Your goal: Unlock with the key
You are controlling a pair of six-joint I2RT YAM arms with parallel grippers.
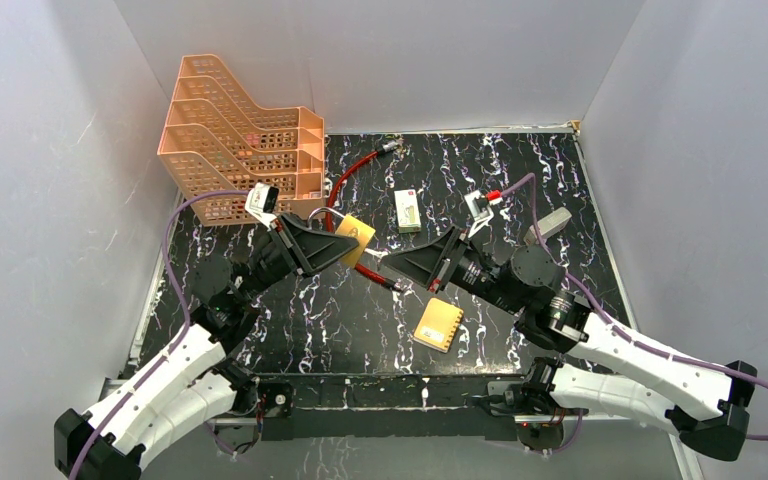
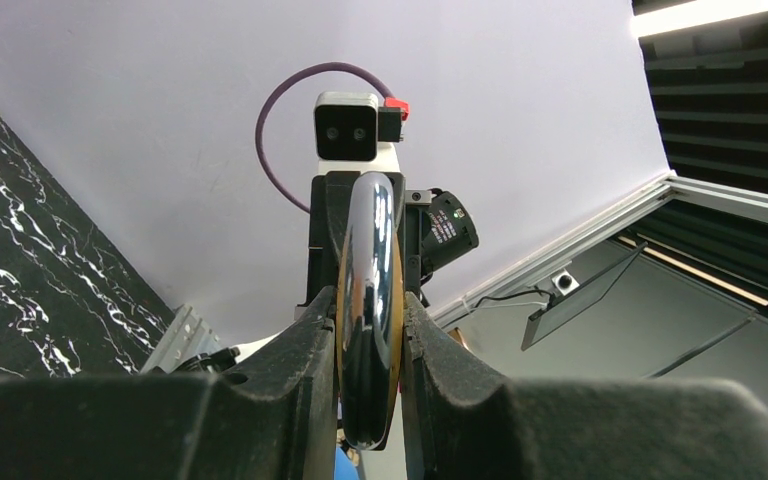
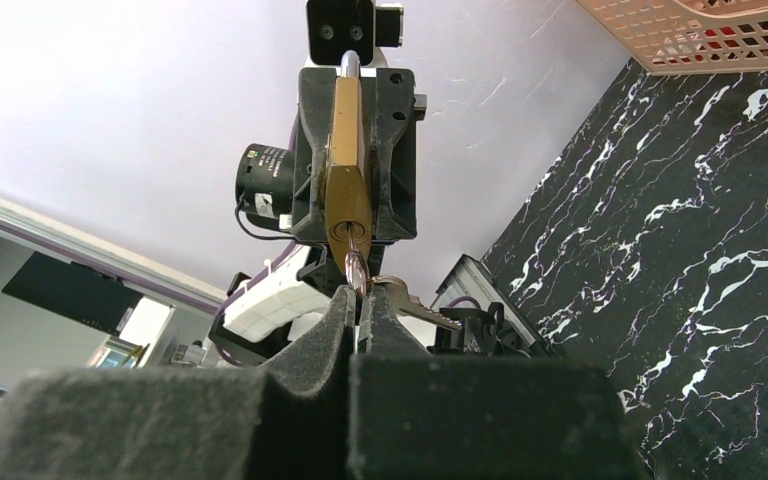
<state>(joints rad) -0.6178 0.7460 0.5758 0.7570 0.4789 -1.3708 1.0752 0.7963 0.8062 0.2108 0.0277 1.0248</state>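
White-shelled arms (image 1: 175, 375), black joints (image 1: 535, 268) and claws (image 1: 345, 243), purple cables (image 1: 167, 250).

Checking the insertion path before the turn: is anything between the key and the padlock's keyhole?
Nothing visible does. The key, pinched by the right gripper, meets the keyhole of the brass padlock clamped in the left gripper. The key ring hangs aside.

Left gripper (image 1: 344, 246) and right gripper (image 1: 379, 259), pinching the key (image 3: 356, 270), wall off both sides of the brass padlock (image 1: 353, 237). Beyond it crowd red cable loop (image 1: 343, 178), orange stacked trays (image 1: 230, 140), white box (image 1: 407, 210); bare marble tabletop (image 1: 340, 320) opens in front, bar a yellow spiral-bound notebook (image 1: 438, 324).
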